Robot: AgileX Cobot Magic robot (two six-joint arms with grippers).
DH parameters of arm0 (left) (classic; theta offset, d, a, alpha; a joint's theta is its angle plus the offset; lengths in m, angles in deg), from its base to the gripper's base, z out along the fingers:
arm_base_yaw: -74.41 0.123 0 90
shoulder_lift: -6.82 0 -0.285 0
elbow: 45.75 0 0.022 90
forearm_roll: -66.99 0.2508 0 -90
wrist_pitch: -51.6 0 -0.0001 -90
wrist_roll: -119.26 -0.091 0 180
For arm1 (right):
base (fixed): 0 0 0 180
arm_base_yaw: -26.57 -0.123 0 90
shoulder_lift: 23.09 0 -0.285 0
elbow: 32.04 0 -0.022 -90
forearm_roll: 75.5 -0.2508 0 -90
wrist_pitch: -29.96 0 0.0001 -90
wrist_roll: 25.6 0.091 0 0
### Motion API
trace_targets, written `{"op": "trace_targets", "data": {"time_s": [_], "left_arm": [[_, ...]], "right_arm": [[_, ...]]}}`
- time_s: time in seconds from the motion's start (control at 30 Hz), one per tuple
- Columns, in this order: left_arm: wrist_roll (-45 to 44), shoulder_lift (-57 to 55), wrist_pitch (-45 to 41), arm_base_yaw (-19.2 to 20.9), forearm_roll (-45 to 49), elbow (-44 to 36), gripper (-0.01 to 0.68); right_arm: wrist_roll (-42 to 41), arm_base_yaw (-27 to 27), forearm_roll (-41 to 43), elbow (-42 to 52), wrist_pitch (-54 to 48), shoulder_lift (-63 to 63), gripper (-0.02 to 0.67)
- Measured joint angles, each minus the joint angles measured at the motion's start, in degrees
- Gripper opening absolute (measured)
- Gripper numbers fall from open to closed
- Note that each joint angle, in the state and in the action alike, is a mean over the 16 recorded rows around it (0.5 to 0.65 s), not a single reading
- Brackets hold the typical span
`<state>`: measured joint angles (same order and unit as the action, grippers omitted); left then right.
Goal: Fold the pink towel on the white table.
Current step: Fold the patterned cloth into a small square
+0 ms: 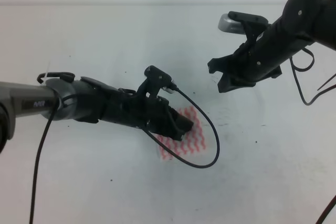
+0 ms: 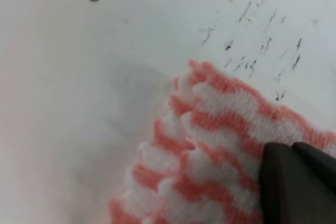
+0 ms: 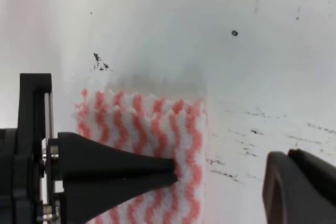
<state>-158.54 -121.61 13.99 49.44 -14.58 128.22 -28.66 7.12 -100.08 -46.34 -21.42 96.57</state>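
Cloth first: the thin pink-and-white zigzag-striped towel [image 1: 186, 140] lies folded small on the broad plain white table [image 1: 105, 40], nearer its front edge than its back. The black left gripper [image 1: 185, 125] is low over the towel's top, touching it; whether its jaws pinch it I cannot tell. The black right gripper [image 1: 221, 80] hangs apart above the table, jaws shut, holding nothing.
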Motion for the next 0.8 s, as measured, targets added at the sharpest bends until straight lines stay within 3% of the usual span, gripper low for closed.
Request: {"op": "trace_targets", "data": {"time_s": [0.33,0.8], "left_arm": [[-3.32,0.39,-3.27,0.01,0.98,1.22,0.000],[6.21,0.99,-9.77,0.02,9.82,2.46,0.000]], "right_arm": [[-0.01,0.00,0.07,0.01,-0.35,0.09,-0.002],[-0.04,-0.02,0.24,0.03,-0.46,0.37,-0.002]]}}
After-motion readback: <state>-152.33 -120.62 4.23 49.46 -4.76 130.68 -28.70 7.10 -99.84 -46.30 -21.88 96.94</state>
